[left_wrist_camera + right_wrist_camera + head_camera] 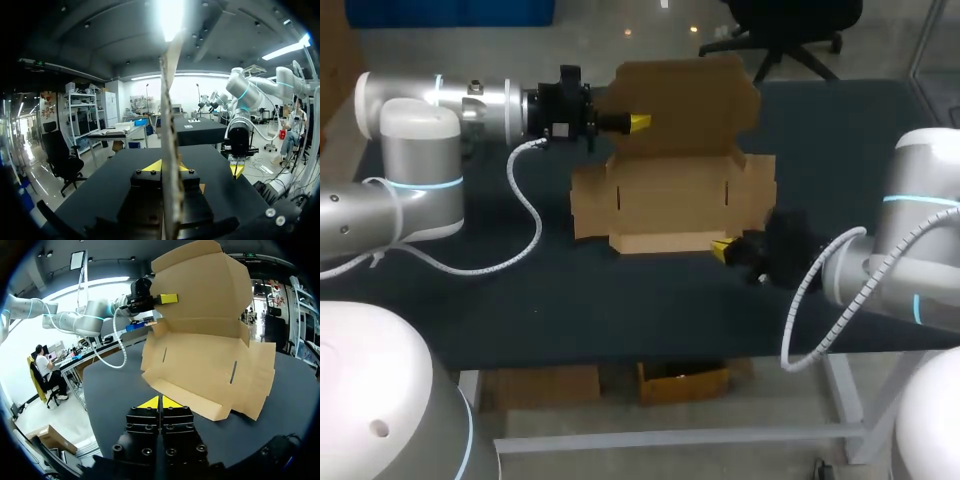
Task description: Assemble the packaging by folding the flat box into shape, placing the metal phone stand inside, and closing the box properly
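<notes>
The brown cardboard box (670, 205) lies part-folded on the dark table, its side walls spread outward and its lid (685, 100) raised at the back. My left gripper (638, 122) is shut on the lid's left edge. In the left wrist view the lid (170, 125) runs edge-on between that gripper's (167, 167) fingers. My right gripper (723, 247) is shut on nothing, its tips at the box's front right corner. In the right wrist view this gripper (160, 402) sits just short of the box's front wall (190, 400). No metal phone stand shows in any view.
The left arm's white coiled cable (525, 215) hangs down onto the table (520, 300) left of the box. The right arm's cable (810, 300) loops past the table's front edge. Bare table surface spreads in front of and to the left of the box.
</notes>
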Robot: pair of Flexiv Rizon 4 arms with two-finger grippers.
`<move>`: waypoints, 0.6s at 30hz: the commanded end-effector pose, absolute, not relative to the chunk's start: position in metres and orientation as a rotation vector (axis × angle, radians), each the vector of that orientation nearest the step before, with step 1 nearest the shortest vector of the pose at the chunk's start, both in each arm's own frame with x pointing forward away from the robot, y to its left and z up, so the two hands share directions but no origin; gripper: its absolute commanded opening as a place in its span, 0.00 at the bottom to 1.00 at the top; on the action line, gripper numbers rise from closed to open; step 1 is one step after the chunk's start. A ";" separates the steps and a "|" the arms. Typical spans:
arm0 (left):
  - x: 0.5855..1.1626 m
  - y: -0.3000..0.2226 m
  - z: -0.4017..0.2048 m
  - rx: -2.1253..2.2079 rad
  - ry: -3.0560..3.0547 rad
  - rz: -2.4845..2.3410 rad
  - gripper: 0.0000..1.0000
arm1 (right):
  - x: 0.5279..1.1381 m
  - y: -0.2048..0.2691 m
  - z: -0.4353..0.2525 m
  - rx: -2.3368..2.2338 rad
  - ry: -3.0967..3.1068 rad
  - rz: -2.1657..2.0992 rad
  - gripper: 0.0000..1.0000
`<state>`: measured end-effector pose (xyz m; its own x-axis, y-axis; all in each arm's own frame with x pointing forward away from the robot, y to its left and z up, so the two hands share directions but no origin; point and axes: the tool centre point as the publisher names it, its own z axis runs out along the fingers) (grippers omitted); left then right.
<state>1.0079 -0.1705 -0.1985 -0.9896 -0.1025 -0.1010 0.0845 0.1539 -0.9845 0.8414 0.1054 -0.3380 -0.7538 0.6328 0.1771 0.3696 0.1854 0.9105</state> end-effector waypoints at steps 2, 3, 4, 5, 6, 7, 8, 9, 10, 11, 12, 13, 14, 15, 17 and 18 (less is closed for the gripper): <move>1.007 -0.170 -0.199 -0.019 2.268 -1.955 0.00 | 0.867 0.137 -0.358 0.970 2.220 1.579 0.00; 1.007 -0.170 -0.199 -0.019 2.268 -1.955 0.00 | 0.869 0.140 -0.360 0.971 2.221 1.578 0.00; 1.007 -0.170 -0.199 -0.019 2.268 -1.955 0.00 | 0.872 0.142 -0.362 0.970 2.223 1.577 0.00; 1.007 -0.170 -0.199 -0.019 2.268 -1.955 0.00 | 0.875 0.144 -0.365 0.970 2.226 1.574 0.00; 1.007 -0.170 -0.199 -0.019 2.268 -1.955 0.00 | 0.878 0.147 -0.367 0.971 2.227 1.572 0.00; 1.007 -0.170 -0.199 -0.019 2.268 -1.955 0.00 | 0.881 0.149 -0.370 0.970 2.230 1.577 0.00; 1.007 -0.170 -0.199 -0.019 2.268 -1.955 0.00 | 0.884 0.151 -0.372 0.971 2.231 1.577 0.00; 1.007 -0.170 -0.199 -0.019 2.268 -1.955 0.00 | 0.886 0.153 -0.375 0.971 2.233 1.576 0.00; 1.007 -0.170 -0.199 -0.019 2.268 -1.955 0.00 | 0.888 0.156 -0.377 0.972 2.235 1.577 0.00; 1.007 -0.170 -0.199 -0.019 2.268 -1.955 0.00 | 0.890 0.158 -0.379 0.974 2.238 1.576 0.00; 1.007 -0.170 -0.199 -0.019 2.268 -1.955 0.00 | 0.892 0.161 -0.382 0.976 2.242 1.572 0.00; 1.007 -0.170 -0.199 -0.019 2.268 -1.955 0.00 | 0.893 0.163 -0.384 0.973 2.245 1.587 0.00; 1.007 -0.170 -0.199 -0.019 2.268 -1.955 0.00 | 0.895 0.166 -0.386 0.973 2.248 1.583 0.00; 1.007 -0.170 -0.199 -0.019 2.268 -1.955 0.00 | 0.896 0.168 -0.388 0.973 2.251 1.580 0.00; 1.007 -0.170 -0.199 -0.019 2.268 -1.955 0.00 | 0.899 0.171 -0.391 0.970 2.257 1.580 0.00; 1.007 -0.170 -0.199 -0.019 2.268 -1.955 0.00 | 0.901 0.173 -0.393 0.968 2.260 1.572 0.00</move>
<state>1.0079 -0.1705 -0.1985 -0.9896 -0.1028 -0.1009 0.0844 0.1540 -0.9845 0.8829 0.1464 -0.3769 -0.7628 0.6186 0.1883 0.3874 0.2041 0.8990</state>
